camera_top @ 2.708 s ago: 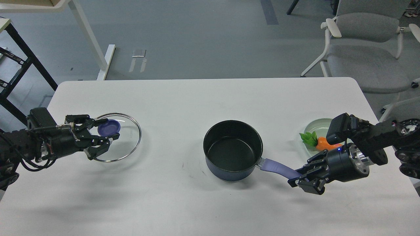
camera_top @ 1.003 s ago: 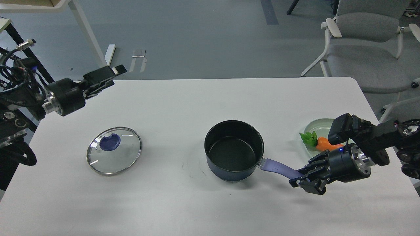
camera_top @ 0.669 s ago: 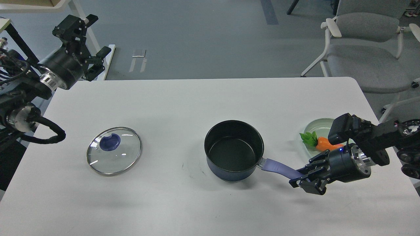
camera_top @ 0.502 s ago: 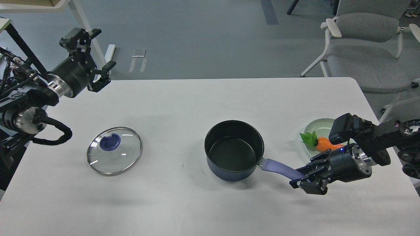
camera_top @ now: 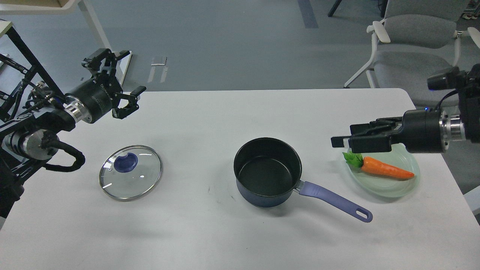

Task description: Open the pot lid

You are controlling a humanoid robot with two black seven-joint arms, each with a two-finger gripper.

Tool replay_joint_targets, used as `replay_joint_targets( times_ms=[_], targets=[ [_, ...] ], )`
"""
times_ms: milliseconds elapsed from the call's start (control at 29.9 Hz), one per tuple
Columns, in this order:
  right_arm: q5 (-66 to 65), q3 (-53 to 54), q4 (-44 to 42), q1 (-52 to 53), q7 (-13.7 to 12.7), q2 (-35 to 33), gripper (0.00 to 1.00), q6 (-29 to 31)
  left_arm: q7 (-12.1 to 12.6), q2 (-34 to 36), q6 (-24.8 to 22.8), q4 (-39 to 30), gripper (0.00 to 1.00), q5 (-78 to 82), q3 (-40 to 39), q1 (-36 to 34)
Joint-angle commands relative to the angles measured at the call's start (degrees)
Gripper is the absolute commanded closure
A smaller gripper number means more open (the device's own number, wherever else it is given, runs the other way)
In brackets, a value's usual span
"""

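Note:
The dark blue pot (camera_top: 267,172) stands uncovered at the table's middle, its lavender handle (camera_top: 332,201) pointing to the front right with nothing on it. The glass pot lid (camera_top: 130,172) with its purple knob (camera_top: 125,163) lies flat on the table to the left, well apart from the pot. My left gripper (camera_top: 129,75) hangs open and empty over the back left table edge, behind the lid. My right gripper (camera_top: 343,137) hovers above the plate's left edge, pointing left, its fingers slightly apart and holding nothing.
A pale green plate (camera_top: 390,187) with an orange toy carrot (camera_top: 386,168) sits at the right, beside the pot handle. Grey chairs (camera_top: 420,56) stand behind the table's right corner, and a black rack (camera_top: 15,71) is at the far left.
My right gripper let go of the pot handle and rose back to the right, uncovering the plate and carrot. The left gripper rose and moved back toward the table's back left edge.

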Motion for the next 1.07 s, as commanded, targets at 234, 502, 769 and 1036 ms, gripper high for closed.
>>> replay_joint_targets(
  times_ms=[234,502,769,1036],
  targets=[
    [53.5,4.2,-10.0,-5.6,0.0,-0.1,0.01,-5.6,-0.6,-0.8,0.0,-0.4,0.01,0.1,-3.1,2.7],
    [76.5,4.5,-19.0,-15.7,0.0,8.4,0.01,-5.6,-0.6,-2.6,0.1,-0.9,0.01,0.7,-6.6,7.1],
    [80.3,15.7,-26.0,-28.7,0.0,19.1,0.01,-5.6,-0.6,-3.4,0.3,-0.9,0.01,1.0,-8.8,9.9],
    [80.2,18.4,-27.4,-31.3,0.0,21.3,0.01,-5.0,-0.6,-3.4,0.3,-0.9,0.01,1.0,-9.4,11.0]
  ],
)
